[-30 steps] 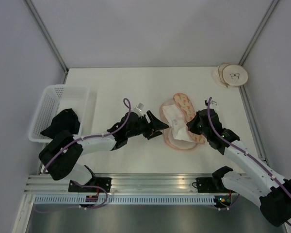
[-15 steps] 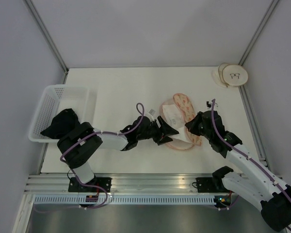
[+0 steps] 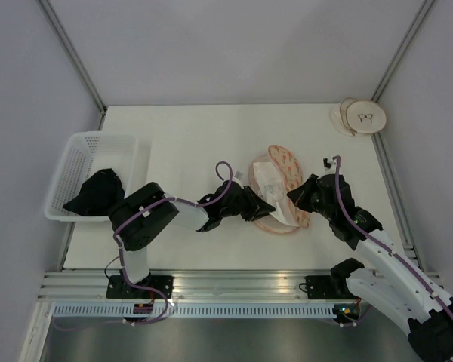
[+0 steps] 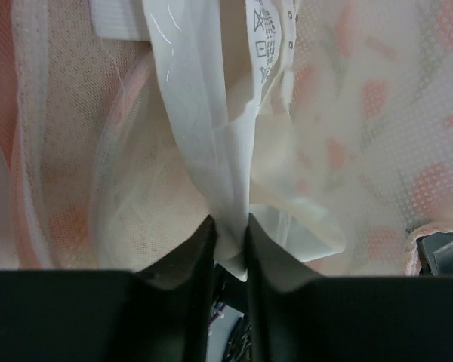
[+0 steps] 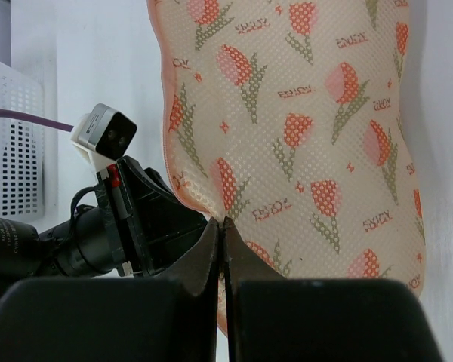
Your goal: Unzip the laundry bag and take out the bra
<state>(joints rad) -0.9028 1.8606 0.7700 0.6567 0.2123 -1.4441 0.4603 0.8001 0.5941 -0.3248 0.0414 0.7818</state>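
While the laundry bag (image 3: pixel 287 162) is lying unzipped and spread open on the table (image 3: pixel 181 136), the top view is showing the bra (image 3: pixel 268 179) resting on its pale lower half. The left gripper (image 3: pixel 261 207) is reaching in from the left, and the right gripper (image 3: pixel 296 197) is sitting at the bag's right edge. A white basket (image 3: pixel 68 162) with a black garment (image 3: pixel 98 192) is standing well apart on the left.

In the left wrist view, the left gripper (image 4: pixel 228 237) is pinching a thin fold of the bra (image 4: pixel 204 128), its jaws nearly closed, over the bag's lining (image 4: pixel 60 151).

In the right wrist view, the right gripper (image 5: pixel 221 226) is pressing its jaws together on the pink trim of the tulip-printed flap (image 5: pixel 302 113).

The step in hand appears to be drawing the bra out. Since only a narrow fold is caught, the left arm is best lifting slowly, up and away to the left. The right arm should be anchoring the bag so it is not dragged along. It is worth watching whether any lining is trapped in the pinch.
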